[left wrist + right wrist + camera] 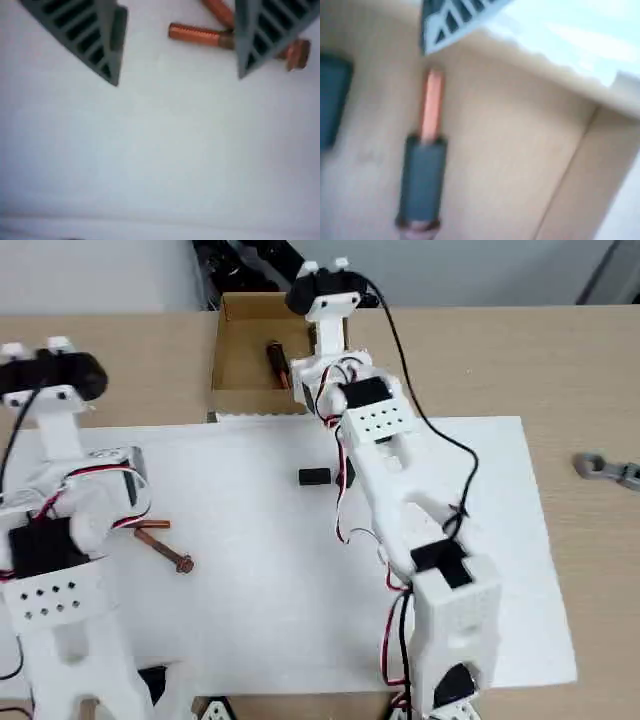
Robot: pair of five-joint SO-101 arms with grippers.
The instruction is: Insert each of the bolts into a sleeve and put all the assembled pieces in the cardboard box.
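Note:
Two copper bolts (165, 545) lie crossed on the white sheet (250, 580) at the left. My left gripper (177, 79) hangs open just above the sheet, and the bolts (200, 35) lie beyond its fingertips, one partly behind a finger (255, 35). Two black sleeves lie side by side mid-sheet, one partly hidden by the right arm. In the cardboard box (232, 310) at the back lies an assembled piece (275, 358). My right gripper (298, 375) is over the box's right side. In the right wrist view the assembled piece (422, 185) rests free on the box floor, below one finger (455, 20).
A metal tool (600, 468) lies on the bare table at the far right. A dark shape (332, 100) sits at the edge of the right wrist view; I cannot tell what it is. The right arm stretches across the sheet's middle.

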